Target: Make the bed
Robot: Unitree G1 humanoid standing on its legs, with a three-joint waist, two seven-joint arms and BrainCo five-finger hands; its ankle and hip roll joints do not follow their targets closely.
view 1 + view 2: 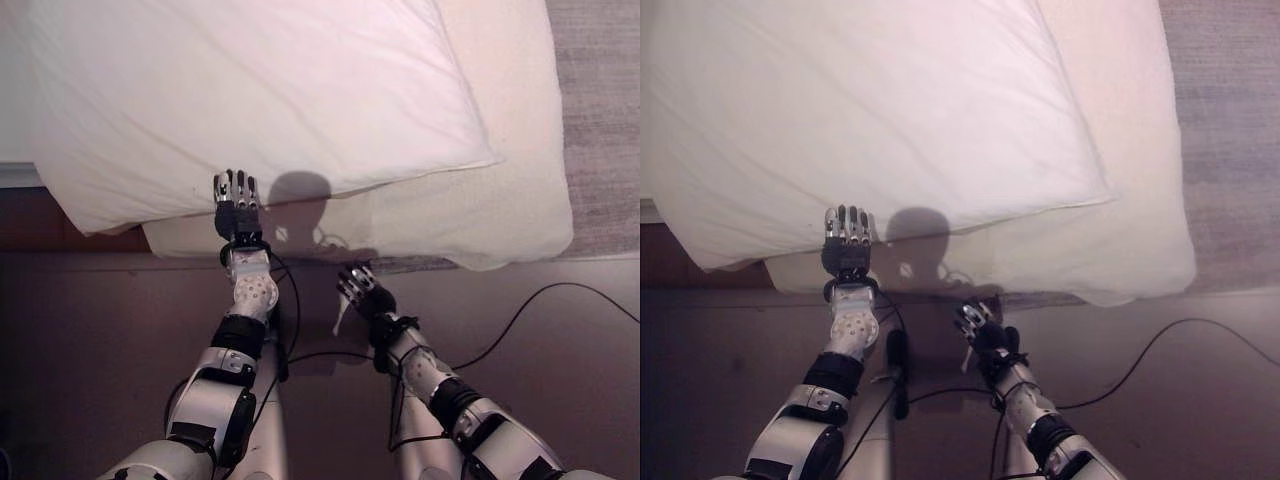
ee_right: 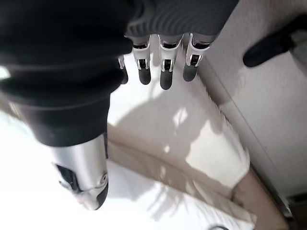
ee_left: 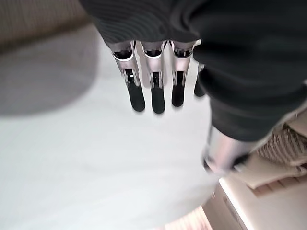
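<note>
- The big white pillow (image 1: 250, 100) lies on the bed (image 1: 520, 190), at 12 o'clock from me.
- My left hand (image 1: 236, 200) moves over its near edge, fingers (image 3: 155, 93) straight and apart.
- My right hand (image 1: 358, 288) hangs at 1 o'clock, fingers loose, holding nothing.
- The pillow looks soft, light and floppy, so I should grab a corner.

White duvet (image 1: 250, 90), plain, no pattern; cream sheet (image 1: 500, 200) under it; floor (image 1: 100, 340) dark brown; rug (image 1: 600, 120) grey w/ fine weave
</note>
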